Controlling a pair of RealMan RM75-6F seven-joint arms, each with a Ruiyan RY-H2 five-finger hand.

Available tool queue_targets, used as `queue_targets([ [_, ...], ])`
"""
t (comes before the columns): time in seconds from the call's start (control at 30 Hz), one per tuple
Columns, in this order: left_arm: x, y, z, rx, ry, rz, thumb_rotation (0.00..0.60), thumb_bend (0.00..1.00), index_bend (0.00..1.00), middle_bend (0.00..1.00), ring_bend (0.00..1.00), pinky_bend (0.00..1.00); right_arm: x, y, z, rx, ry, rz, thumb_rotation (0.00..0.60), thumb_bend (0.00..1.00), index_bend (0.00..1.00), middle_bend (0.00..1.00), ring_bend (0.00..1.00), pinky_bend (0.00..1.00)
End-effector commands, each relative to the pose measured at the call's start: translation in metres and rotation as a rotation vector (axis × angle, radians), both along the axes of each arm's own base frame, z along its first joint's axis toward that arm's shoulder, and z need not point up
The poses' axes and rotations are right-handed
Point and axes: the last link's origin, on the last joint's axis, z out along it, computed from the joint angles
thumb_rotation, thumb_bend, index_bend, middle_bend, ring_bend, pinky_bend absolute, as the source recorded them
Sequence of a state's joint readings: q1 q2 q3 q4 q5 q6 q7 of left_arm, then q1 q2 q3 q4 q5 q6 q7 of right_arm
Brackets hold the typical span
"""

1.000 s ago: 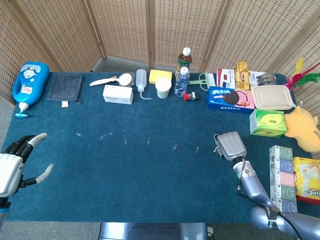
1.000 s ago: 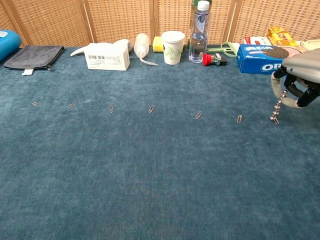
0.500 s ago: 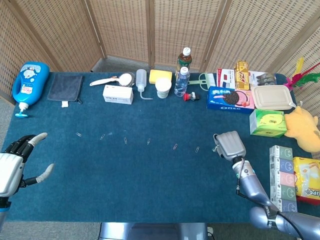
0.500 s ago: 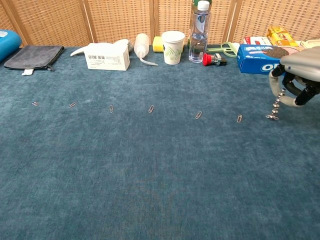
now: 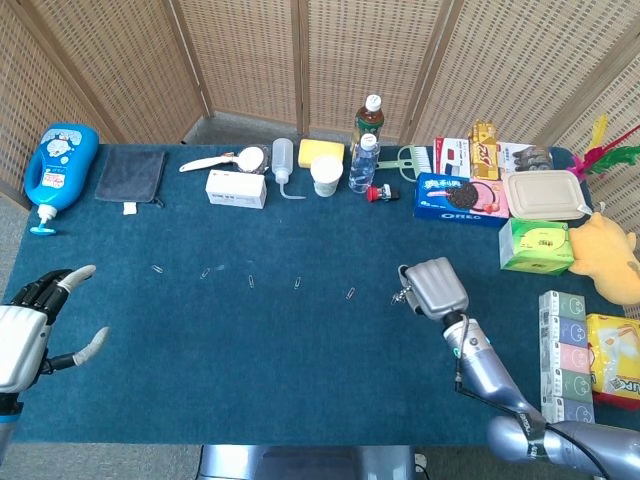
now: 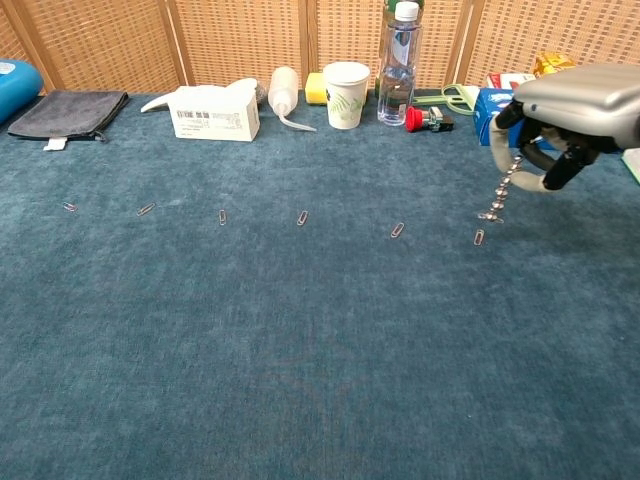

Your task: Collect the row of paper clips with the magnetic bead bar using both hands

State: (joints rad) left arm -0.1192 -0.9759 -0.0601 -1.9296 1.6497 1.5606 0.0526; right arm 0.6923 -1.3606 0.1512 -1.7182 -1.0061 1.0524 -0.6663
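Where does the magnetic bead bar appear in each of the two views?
Head view: mostly hidden under the right hand, right of centre.
Chest view: magnetic bead bar hangs from that hand at the right, above the rightmost paper clip.
Shared landmark: paper cup.

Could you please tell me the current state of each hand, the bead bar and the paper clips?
right hand: grips the bead bar from above.
magnetic bead bar: hanging, lower end just above the table, beside the nearest clip.
left hand: holds nothing, fingers apart.
paper clips: lying flat in a row, one collected so far.
water bottle: upright, capped.
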Motion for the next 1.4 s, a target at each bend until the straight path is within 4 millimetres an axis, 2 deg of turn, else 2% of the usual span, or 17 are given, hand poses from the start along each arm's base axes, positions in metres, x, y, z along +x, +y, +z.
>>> queue_targets([
  [0.03, -0.003, -0.001, 0.001, 0.002, -0.001, 0.007, 0.279, 0.50, 0.15, 0.25, 0.20, 0.27, 0.005, 0.000, -0.005, 0.009, 0.000, 0.007, 0.600, 0.45, 0.64, 0.81, 0.85, 0.91],
  [0.43, -0.012, -0.005, 0.004, 0.009, -0.002, 0.028, 0.280, 0.50, 0.15, 0.25, 0.20, 0.27, 0.013, -0.005, -0.023, 0.035, 0.022, 0.013, 0.600, 0.45, 0.64, 0.81, 0.85, 0.91],
  [0.77, -0.013, -0.006, 0.003, 0.006, -0.001, 0.032, 0.283, 0.50, 0.15, 0.25, 0.20, 0.27, 0.010, -0.009, -0.034, 0.047, 0.051, 0.001, 0.600, 0.45, 0.64, 0.81, 0.85, 0.91],
  [1.4, -0.012, -0.003, 0.002, 0.004, -0.001, 0.026, 0.281, 0.50, 0.15, 0.25, 0.20, 0.27, -0.001, -0.012, -0.032, 0.033, 0.080, -0.032, 0.600, 0.45, 0.64, 0.81, 0.85, 0.91],
])
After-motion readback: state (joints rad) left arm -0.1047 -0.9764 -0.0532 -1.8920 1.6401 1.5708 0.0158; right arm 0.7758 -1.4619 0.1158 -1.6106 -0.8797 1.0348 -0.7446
